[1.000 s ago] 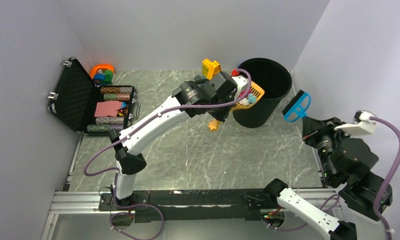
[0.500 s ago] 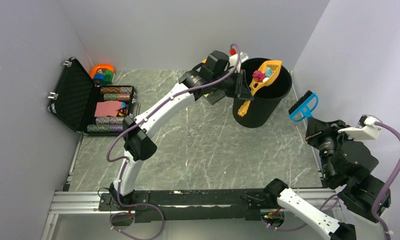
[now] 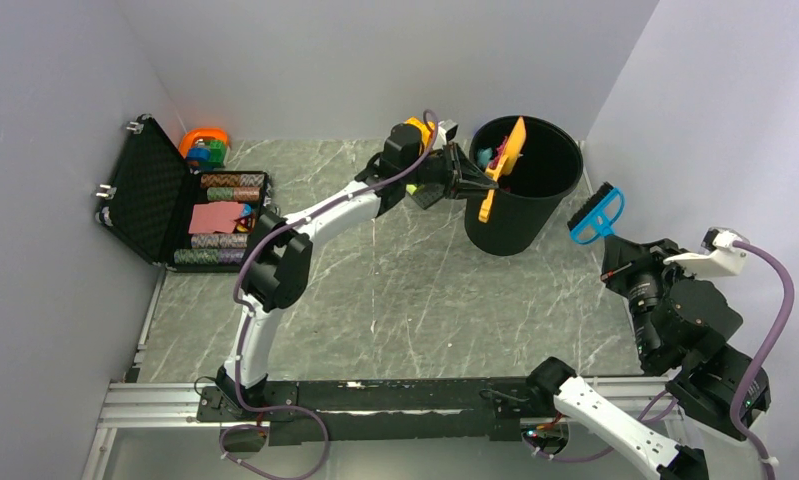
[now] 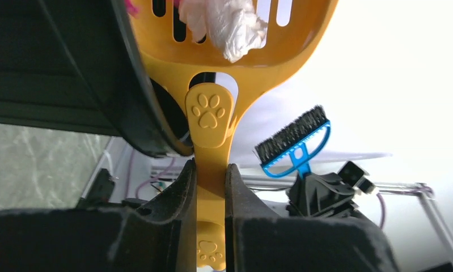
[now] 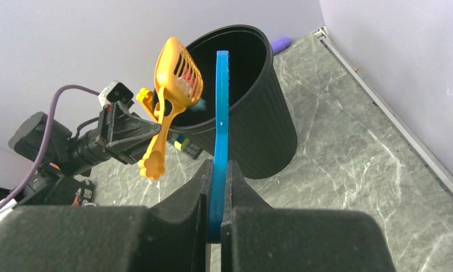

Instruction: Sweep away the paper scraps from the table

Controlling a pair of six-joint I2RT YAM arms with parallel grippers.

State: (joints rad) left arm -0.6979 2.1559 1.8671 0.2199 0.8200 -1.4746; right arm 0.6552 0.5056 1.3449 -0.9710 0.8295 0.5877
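My left gripper (image 3: pixel 467 176) (image 4: pixel 211 184) is shut on the handle of a yellow-orange slotted scoop (image 3: pixel 508 148) (image 4: pixel 212 113), which is tipped on edge over the rim of a black bin (image 3: pixel 520 228). Paper scraps cling inside the scoop: a white wad (image 4: pixel 231 24), a pink one (image 4: pixel 131 7) and red ones (image 5: pixel 185 84). A teal scrap (image 3: pixel 485 156) shows at the bin's mouth. My right gripper (image 3: pixel 617 255) (image 5: pixel 217 180) is shut on a blue hand brush (image 3: pixel 595 214) (image 5: pixel 220 107), held upright to the right of the bin above the table (image 3: pixel 395 290).
An open black case (image 3: pixel 155 195) with poker chips lies at the left, with an orange toy (image 3: pixel 203 142) behind it. A yellow brick build (image 3: pixel 416 127) peeks from behind my left arm. A black rail (image 3: pixel 375 395) runs along the near edge. Walls stand close on three sides.
My left gripper has rolled the scoop from lying flat over the bin to standing on edge, and scraps have slid toward the bin. The right gripper with the brush stayed nearly still.
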